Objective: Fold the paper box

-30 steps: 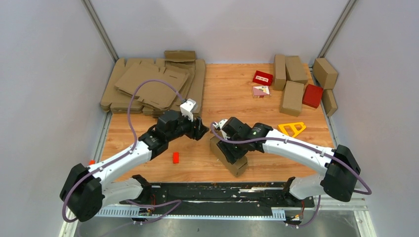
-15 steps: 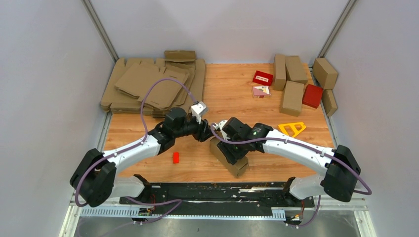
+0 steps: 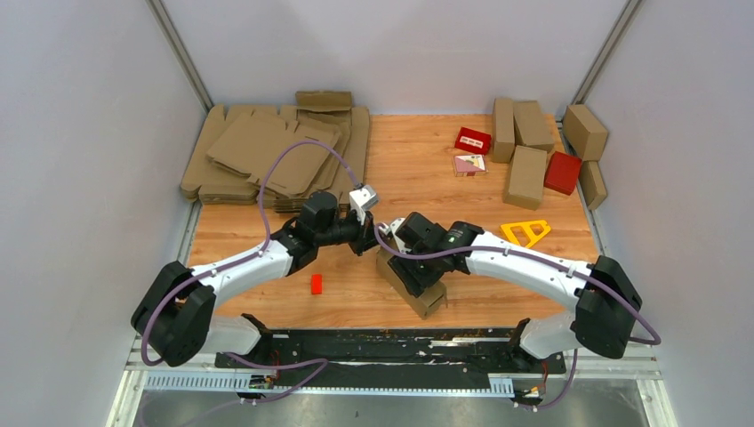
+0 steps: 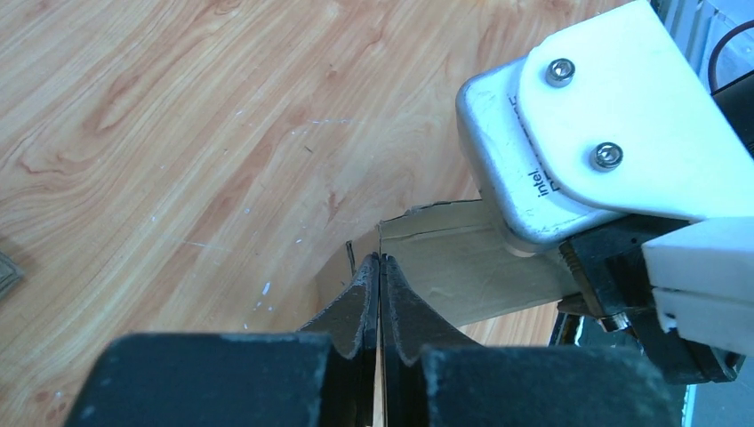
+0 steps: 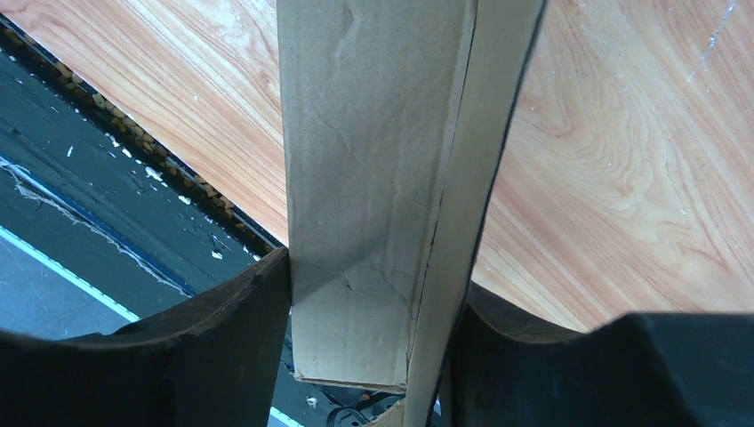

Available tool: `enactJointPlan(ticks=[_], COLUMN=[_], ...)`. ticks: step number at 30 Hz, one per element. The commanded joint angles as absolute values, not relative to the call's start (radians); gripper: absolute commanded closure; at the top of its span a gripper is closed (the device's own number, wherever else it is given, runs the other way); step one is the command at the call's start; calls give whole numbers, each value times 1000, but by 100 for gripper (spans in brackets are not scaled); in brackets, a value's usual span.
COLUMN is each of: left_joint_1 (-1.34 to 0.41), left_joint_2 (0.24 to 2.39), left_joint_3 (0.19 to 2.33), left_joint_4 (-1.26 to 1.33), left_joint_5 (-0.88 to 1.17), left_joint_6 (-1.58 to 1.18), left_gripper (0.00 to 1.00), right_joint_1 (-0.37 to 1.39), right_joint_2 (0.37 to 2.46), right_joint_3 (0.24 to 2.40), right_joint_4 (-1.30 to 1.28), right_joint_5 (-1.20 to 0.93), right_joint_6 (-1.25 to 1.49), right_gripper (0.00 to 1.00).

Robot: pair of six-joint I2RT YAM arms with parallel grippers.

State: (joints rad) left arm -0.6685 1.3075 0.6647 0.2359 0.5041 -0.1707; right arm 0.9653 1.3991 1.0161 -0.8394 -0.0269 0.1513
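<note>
The paper box [image 3: 425, 295] is a partly folded brown carton standing tilted on the wooden table near its front edge. My right gripper [image 3: 411, 269] is part open around it; in the right wrist view the box [image 5: 373, 160] fills the space between the fingers [image 5: 240, 338] of that gripper [image 5: 373, 285]. My left gripper [image 3: 368, 238] is shut, with the thin edge of the box's cardboard between its pads. In the left wrist view its closed tips [image 4: 380, 260] touch the edge of the box's end flap [image 4: 453, 267], just under the right arm's wrist camera [image 4: 587, 133].
Flat cardboard sheets [image 3: 267, 156] are piled at the back left. Folded brown cartons [image 3: 525, 147] and red boxes [image 3: 562, 172] lie at the back right. A yellow triangle [image 3: 526, 232] and a small red block [image 3: 316, 284] sit near the arms. A black strip [image 3: 382, 342] borders the table front.
My left arm has swung right toward the box and its gripper has gone from open to shut. The right gripper and the box have barely moved.
</note>
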Motion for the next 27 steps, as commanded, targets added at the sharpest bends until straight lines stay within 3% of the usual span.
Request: enactJointPlan(ticks=[1,18,21,27], left_joint_1=[-667,-667,-667,-667], left_joint_2=[1306,1332,1331,1314], left_joint_3=[711,635,624,585], left_joint_4=[249,282,300,309], left_joint_5=[534,462,486,456], left_joint_6=[-191,-203,-219,-201], left_gripper=[98,100,100,100], right_joint_1=[962,962,962,962], right_joint_2=[1420,1422,1413,1384], right_joint_3=[1046,1028,1028,1049], right_joint_4=[-802,-783,-786,-799], right_joint_5=[-6,42,53,80], right_joint_6=[143,143,147,153], right_gripper=[44,40,34,12])
